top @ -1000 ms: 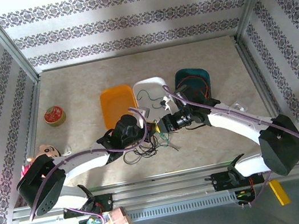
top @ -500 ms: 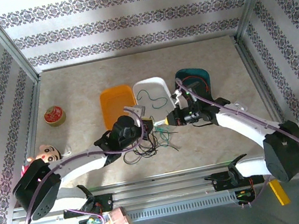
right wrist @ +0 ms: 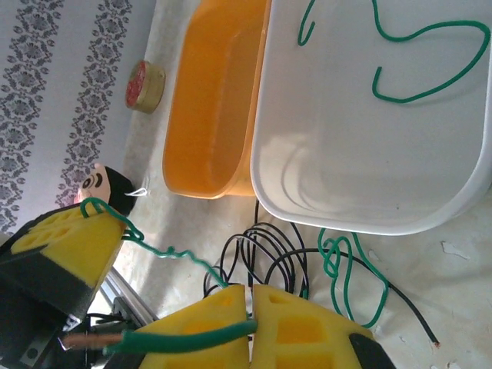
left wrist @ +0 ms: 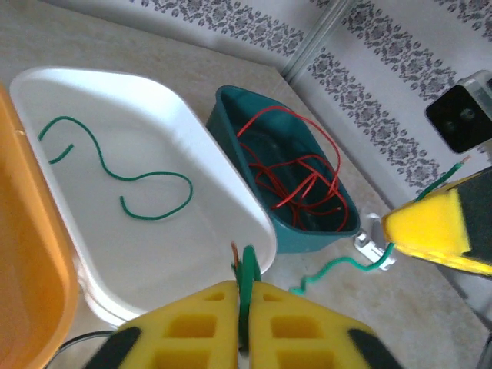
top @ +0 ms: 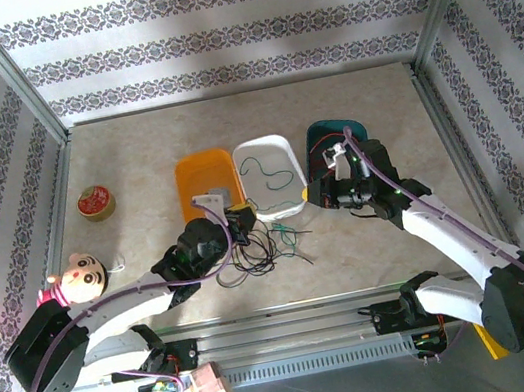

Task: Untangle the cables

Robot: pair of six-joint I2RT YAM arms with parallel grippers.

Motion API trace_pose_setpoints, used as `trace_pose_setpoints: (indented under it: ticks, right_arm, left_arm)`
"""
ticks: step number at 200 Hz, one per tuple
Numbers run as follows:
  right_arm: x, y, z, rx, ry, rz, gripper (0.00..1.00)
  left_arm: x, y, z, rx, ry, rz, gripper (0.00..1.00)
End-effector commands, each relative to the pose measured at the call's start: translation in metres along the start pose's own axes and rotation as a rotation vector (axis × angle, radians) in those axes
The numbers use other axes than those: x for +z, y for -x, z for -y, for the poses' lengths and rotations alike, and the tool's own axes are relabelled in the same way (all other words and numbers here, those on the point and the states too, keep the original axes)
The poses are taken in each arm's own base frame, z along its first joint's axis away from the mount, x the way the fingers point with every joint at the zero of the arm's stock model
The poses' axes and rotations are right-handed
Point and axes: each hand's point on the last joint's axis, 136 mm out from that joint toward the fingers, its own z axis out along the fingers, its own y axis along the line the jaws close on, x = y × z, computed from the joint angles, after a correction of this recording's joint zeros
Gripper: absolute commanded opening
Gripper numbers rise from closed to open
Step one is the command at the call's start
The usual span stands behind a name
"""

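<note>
**Top view:** left fingers (top: 236, 218) sit at the white tray's (top: 264, 141) near-left corner and right fingers (top: 315, 193) at its near-right corner. Their grip cannot be told from here. Black cables (top: 251, 259) are heaped on the tabletop (top: 133, 158) just in front of the tray.

**Left wrist:** left fingers are pressed together on a green cable (left wrist: 246, 280) that runs across to the right fingers. A loose green cable (left wrist: 146, 184) lies inside the white tray. Red cables (left wrist: 296, 173) fill the teal tray (left wrist: 307, 240) beside it.

**Right wrist:** right fingers pinch the same green cable near its bare end. An orange tray (right wrist: 215, 100) touches the white tray's other side.
</note>
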Motion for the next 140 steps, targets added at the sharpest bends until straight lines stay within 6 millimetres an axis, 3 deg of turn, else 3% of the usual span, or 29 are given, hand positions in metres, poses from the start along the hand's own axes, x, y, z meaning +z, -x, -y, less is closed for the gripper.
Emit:
trace_pose_setpoints:
  ticks: [1, 11, 25, 57, 87, 99, 111, 140]
  right_arm:
    - [-0.009, 0.034, 0.011, 0.047, -0.056, 0.147, 0.00]
    - [-0.008, 0.043, 0.009, 0.048, -0.058, 0.180, 0.00]
    - [-0.007, 0.057, 0.010, 0.047, -0.072, 0.223, 0.00]
    - [0.012, 0.082, 0.015, 0.038, -0.111, 0.262, 0.00]
    - [0.046, 0.099, 0.021, 0.030, -0.154, 0.248, 0.00]
    - [0.064, 0.101, 0.013, 0.016, -0.124, 0.224, 0.11]
    - [0.082, 0.095, 0.008, 0.014, -0.111, 0.156, 0.34]
    - [0.095, 0.068, 0.018, 0.017, -0.181, 0.077, 0.46]
  left_arm:
    - [-0.004, 0.005, -0.026, -0.011, 0.094, 0.047, 0.43]
    - [-0.005, 0.007, -0.032, -0.014, 0.124, 0.060, 0.63]
    - [-0.010, 0.009, -0.043, -0.018, 0.182, 0.084, 0.72]
    - [-0.021, 0.006, -0.070, 0.023, 0.348, 0.053, 0.74]
    - [-0.022, -0.007, -0.071, 0.065, 0.359, -0.033, 0.74]
    - [-0.021, -0.012, -0.068, 0.068, 0.339, -0.057, 0.75]
    - [-0.020, -0.016, -0.065, 0.072, 0.323, -0.077, 0.75]
    - [-0.015, -0.022, -0.058, 0.097, 0.292, -0.124, 0.76]
